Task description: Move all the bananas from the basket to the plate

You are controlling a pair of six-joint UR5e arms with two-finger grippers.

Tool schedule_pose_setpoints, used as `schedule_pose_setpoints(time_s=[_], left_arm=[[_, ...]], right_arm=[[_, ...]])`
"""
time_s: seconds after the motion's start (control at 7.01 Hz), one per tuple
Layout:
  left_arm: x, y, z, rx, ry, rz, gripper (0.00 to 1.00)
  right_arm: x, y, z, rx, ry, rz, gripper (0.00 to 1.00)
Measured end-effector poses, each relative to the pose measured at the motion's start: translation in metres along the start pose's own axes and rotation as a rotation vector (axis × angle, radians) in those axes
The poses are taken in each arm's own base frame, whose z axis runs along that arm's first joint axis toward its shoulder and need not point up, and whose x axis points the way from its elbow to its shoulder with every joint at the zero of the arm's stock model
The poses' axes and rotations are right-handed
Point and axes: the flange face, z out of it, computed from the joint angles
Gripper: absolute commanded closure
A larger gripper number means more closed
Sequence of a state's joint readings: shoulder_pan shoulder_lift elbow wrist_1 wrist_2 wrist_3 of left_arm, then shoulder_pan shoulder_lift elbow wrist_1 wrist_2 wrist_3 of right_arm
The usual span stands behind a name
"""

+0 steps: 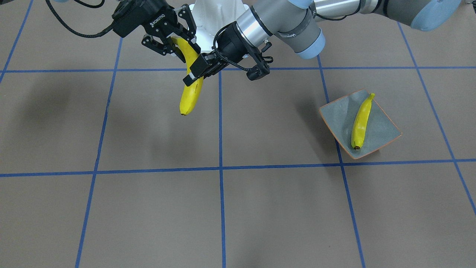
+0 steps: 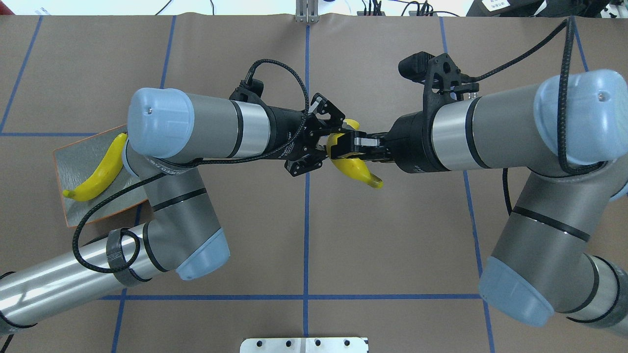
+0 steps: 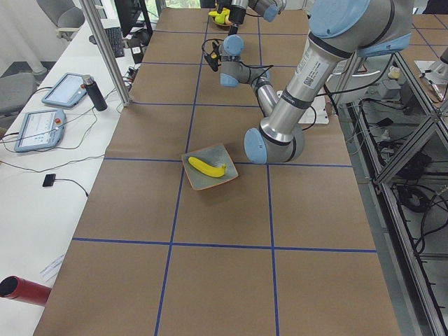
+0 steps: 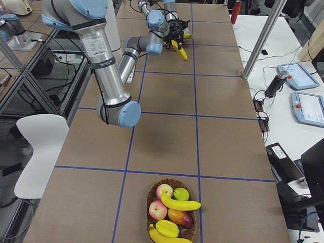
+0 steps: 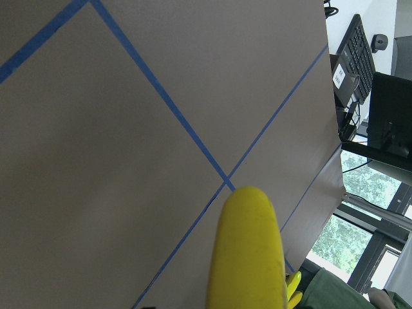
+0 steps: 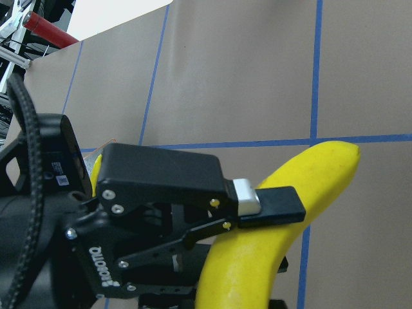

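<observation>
The held banana (image 1: 190, 95) is carried in the air above the middle of the table (image 1: 282, 208) and is grasped by both arms at once. The left tool (image 1: 193, 72) is closed across the middle of the fruit. In the right wrist view one of its fingers (image 6: 277, 203) is seen pressed flat against the yellow skin. The right tool (image 1: 177, 41) is clamped on the upper end of the same fruit, with a finger shown on either side of it. From overhead the two tools are seen set almost nose to nose, the arms being stretched toward each other from opposite sides. The lower end of the held banana is gripped by nothing and is pointed downward, clear of the table. In the left wrist view only its rounded yellow end is shown, and the fingers of that tool are hidden.

The plate (image 1: 340, 117) is set on the robot's left half of the table, well apart from both tools, and is turned cornerwise to the blue tape lines (image 1: 220, 123). A second banana (image 1: 361, 121) is laid along its diagonal. The basket (image 4: 149, 201) is placed at the robot's right end of the table, far from the plate. Other bananas (image 4: 180, 205) are seen inside it, together with other fruit (image 4: 180, 194) in red and green.
</observation>
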State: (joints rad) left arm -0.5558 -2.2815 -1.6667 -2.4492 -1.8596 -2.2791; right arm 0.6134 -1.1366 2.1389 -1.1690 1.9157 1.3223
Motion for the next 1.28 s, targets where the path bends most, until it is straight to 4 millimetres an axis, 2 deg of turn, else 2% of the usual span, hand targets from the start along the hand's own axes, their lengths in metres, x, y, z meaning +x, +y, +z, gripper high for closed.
schedule_pose_setpoints(time_s=[0.14, 0.86, 1.0, 1.14, 1.28], left_arm=[[0.000, 0.000, -0.001, 0.000, 0.000, -0.010, 1.00], [0.000, 0.000, -0.004, -0.003, 0.005, -0.034, 1.00], [0.000, -0.002, -0.003, 0.000, 0.003, -0.034, 1.00], [-0.002, -0.004, -0.003, 0.004, -0.001, -0.035, 1.00], [-0.006, -0.008, -0.002, 0.011, -0.007, -0.036, 1.00]], right_arm=[[0.001, 0.000, 0.000, 0.000, -0.001, 0.000, 0.01], [-0.002, 0.000, -0.005, -0.031, -0.018, 0.048, 0.00], [0.000, -0.006, -0.013, -0.040, -0.024, 0.052, 0.00], [0.008, -0.023, -0.031, -0.043, -0.025, 0.062, 0.00], [0.025, -0.048, -0.058, -0.045, -0.018, 0.080, 0.00]])
